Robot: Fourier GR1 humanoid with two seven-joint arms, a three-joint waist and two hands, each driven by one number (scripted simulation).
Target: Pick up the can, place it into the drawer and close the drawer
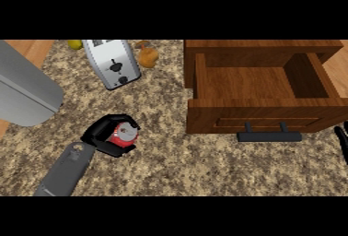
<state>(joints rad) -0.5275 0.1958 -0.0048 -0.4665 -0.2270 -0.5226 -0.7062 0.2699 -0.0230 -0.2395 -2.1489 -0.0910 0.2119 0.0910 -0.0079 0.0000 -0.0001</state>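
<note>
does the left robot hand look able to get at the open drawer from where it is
Probably yes. The left robot hand, curled round the can, has only counter between it and the drawer, which stands open; the toaster sits farther back.

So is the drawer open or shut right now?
Open. The drawer is pulled out, so its wooden inside shows. The can is outside it, in the left robot hand.

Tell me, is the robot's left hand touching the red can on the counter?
Touching. The head view shows the left hand curled round the can, with black fingers lying against its sides and no gap between them.
</note>
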